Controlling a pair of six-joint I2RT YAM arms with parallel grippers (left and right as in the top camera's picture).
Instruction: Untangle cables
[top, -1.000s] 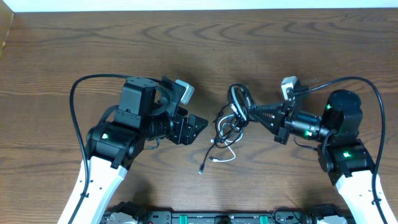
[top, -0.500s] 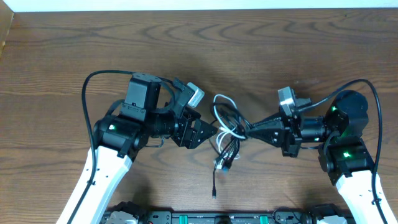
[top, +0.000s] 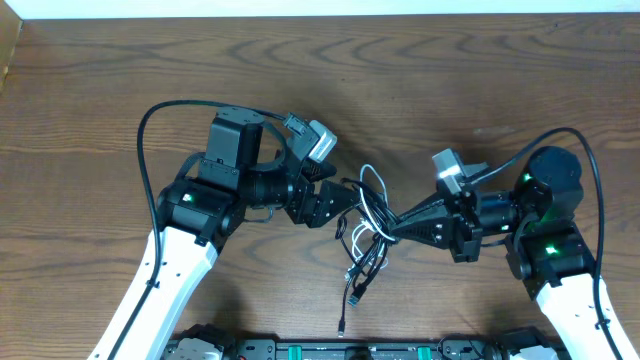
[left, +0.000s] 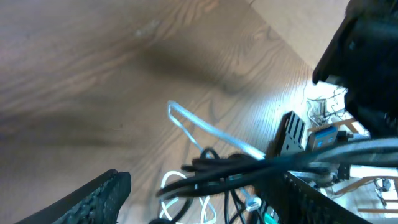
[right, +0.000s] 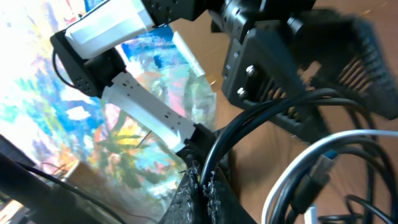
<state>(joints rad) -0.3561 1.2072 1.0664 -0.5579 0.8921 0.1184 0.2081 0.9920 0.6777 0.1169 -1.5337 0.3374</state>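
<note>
Two arms meet mid-table (top: 450, 80). Overhead: knotted cables (top: 364, 228) trail toward the near edge. The right gripper (top: 392, 227) pinches their top, jaws pressed together, and the left gripper (top: 343, 203) sits just left, jaws spread. Left wrist: black strands cross between its fingers. Right wrist: tips clamp a black strand. No containers.

The cables (top: 366, 215) were knotted in one bundle between the left tool (top: 338, 203) and the right tool (top: 390, 227). A thin white cord (top: 375, 185) was looped through longer black cords (top: 362, 268), which were pinched at the right tool's tip. Their plugged ends trailed below both tools.
</note>
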